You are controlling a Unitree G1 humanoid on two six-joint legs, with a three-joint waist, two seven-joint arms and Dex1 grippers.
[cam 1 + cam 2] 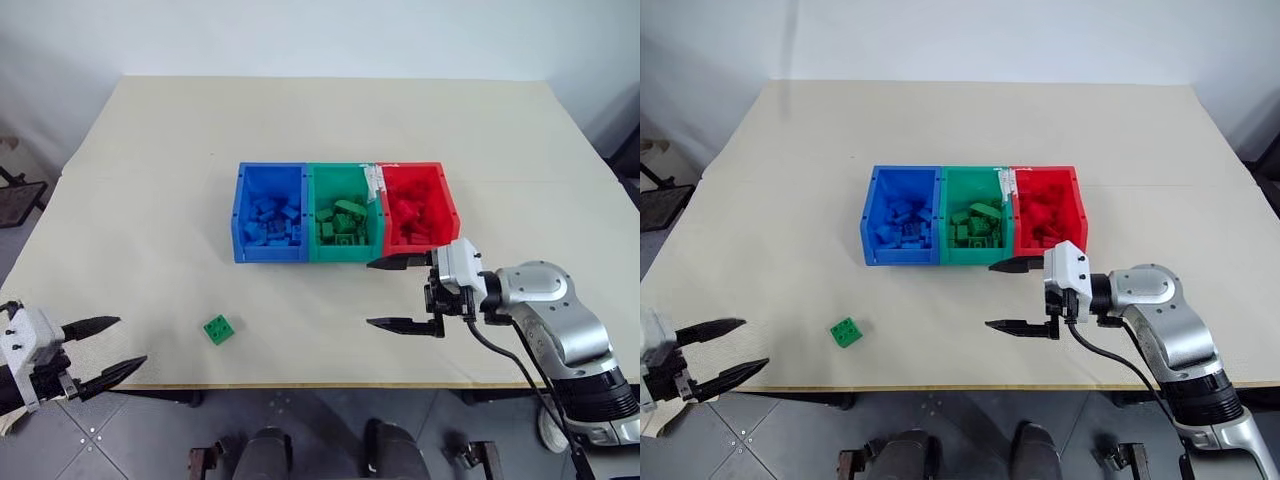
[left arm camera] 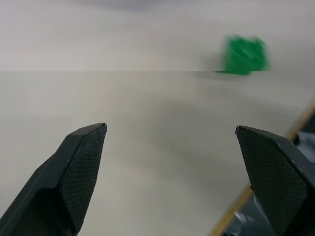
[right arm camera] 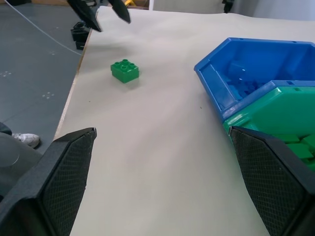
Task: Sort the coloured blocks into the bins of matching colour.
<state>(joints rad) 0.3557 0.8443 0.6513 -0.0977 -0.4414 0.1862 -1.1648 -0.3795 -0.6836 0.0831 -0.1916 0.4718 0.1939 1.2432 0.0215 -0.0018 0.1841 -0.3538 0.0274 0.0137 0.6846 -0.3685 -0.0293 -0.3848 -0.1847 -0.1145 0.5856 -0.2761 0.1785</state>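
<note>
**One green brick loose on the table, both grippers spread and empty**

Head camera: A beige table (image 1: pixel 150 200) carries three joined bins near its middle: the blue bin (image 1: pixel 270 213) toward the left edge, the green bin (image 1: pixel 343 213) in the centre, and the red bin (image 1: pixel 418 208) toward the right edge. Each bin holds bricks of its own colour. A single square green studded brick (image 1: pixel 219 329) lies by itself close to the table's near edge, well apart from the bins, on the blue bin's side. The left gripper (image 1: pixel 112 350) hangs at the near left corner, just inside the table's edge, its two black fingers splayed apart with nothing between them. The right gripper (image 1: pixel 392 294) hovers over the table just in front of the green and red bins, pointing toward the left edge, fingers wide apart and holding nothing.

Left wrist camera: The left gripper's fingertips (image 2: pixel 88 147) stand wide apart over bare tabletop. The green brick (image 2: pixel 244 55), blurred, sits beyond them, near the table's edge.

Right wrist camera: The right gripper's fingertips (image 3: pixel 74 157) stand wide apart and empty. Between them, farther off, lies the green brick (image 3: pixel 125 70) near the table's edge, with the left gripper (image 3: pixel 106 14) beyond it. The blue bin (image 3: pixel 256 73) and the green bin (image 3: pixel 280 118) sit beside one fingertip.
</note>
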